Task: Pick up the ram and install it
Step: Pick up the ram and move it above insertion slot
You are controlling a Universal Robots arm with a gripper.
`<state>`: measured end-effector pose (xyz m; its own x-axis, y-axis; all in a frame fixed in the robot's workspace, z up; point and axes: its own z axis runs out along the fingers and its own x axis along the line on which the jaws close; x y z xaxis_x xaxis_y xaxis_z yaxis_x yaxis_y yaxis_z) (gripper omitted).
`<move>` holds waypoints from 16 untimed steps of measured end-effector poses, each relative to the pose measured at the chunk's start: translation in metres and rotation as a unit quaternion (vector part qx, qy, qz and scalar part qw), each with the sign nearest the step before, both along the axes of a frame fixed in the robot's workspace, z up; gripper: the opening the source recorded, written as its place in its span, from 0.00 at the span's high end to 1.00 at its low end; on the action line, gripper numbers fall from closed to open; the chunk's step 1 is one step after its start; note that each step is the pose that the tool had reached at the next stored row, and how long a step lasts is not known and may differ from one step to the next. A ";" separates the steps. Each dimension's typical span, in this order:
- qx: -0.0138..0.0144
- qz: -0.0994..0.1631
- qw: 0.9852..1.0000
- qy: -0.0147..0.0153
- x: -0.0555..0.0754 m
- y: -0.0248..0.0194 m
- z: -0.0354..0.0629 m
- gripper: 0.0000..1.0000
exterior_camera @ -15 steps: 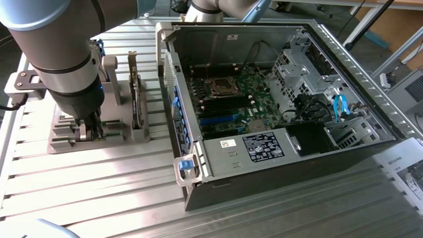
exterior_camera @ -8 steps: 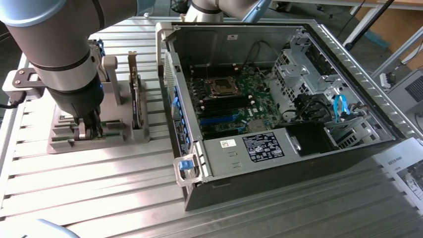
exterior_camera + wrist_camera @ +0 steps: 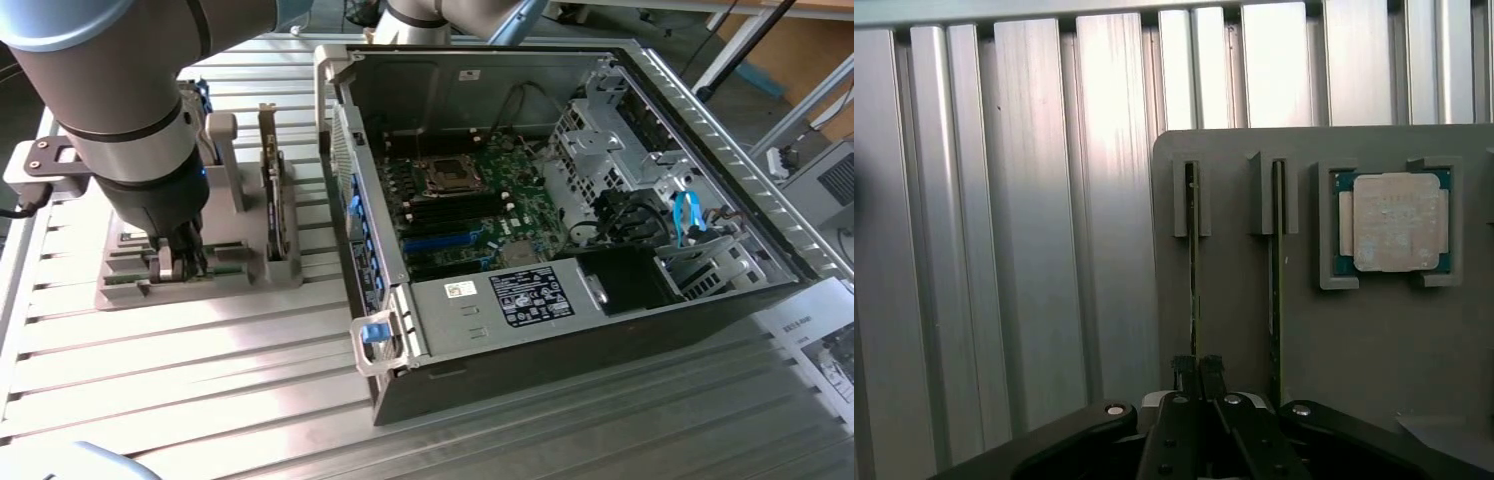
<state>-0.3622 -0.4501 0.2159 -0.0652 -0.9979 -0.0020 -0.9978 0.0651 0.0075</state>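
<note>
the claw [image 3: 1195,372] is clenched on the upper edge of the ram [image 3: 1194,270], which is stood on edge in its slot in the grey holder [image 3: 1234,330] on the worktop [image 3: 1034,250], beside a second stick [image 3: 1276,270]. the pick-up is judged in hand; a square, firm pinch is called for.

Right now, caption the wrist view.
Gripper shut on ram in its holder slot; second stick and processor beside.

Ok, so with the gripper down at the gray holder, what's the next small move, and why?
Probably a slow straight lift. The gripper looks shut on the edge of the ram, which stands in a slot of the gray holder beside a second stick, so pulling sideways could bind it.
</note>
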 end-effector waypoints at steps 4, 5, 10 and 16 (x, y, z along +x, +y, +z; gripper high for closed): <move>0.000 0.001 1.000 0.000 0.000 0.0000 0.0000 0.88; 0.000 0.001 1.000 0.000 0.000 0.0000 0.0002 0.88; 0.000 0.006 1.000 0.000 0.000 0.0000 0.0003 0.88; 0.000 0.006 1.000 0.000 0.000 0.0000 0.0019 0.88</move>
<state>-0.3623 -0.4502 0.2178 -0.0530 -0.9986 -0.0017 -0.9986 0.0529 0.0078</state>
